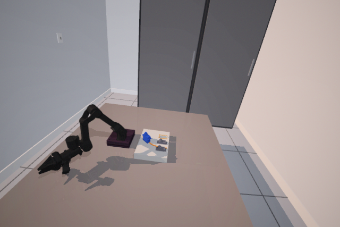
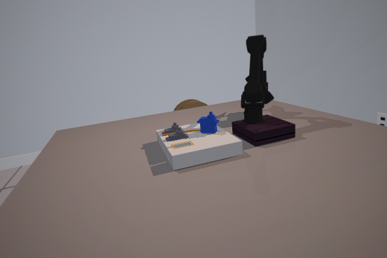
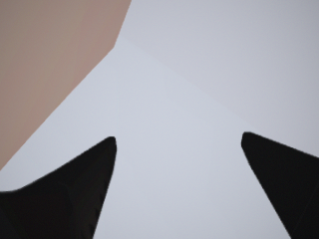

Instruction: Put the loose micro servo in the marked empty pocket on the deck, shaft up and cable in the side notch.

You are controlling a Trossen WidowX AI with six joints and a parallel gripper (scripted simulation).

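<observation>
Holding my black parallel-jaw pincer (image 1: 41,170) spread wide with nothing between its 2 dark tapered fingers, I see from the wrist view only bare wall and ceiling past the tips, so I am aimed away from the work. In the top view my pincer sits low at the table's near-left edge, folded back from my dark purple square base plate (image 1: 120,139), well apart from the deck.

The loose blue micro servo (image 2: 207,122) stands on the white box-shaped robot deck (image 2: 206,150), on the side nearest my base, with its small shaft stub pointing up. An orange cable (image 2: 187,130) seems to run along the deck from it toward 2 grey servos (image 2: 173,132) already seated at the far side. The empty pocket outlined in orange (image 2: 182,144) lies just beside those grey servos; I cannot tell on which side its notch is cut.

The step in hand, as I judge it, is the reach. To do it well I should swing round over my base, turn the fingers downward, and descend straight onto the blue body, gripping its 2 flat sides below the ears so the shaft stays vertical. I should keep my spread until both fingers straddle it, and avoid trapping the cable.
</observation>
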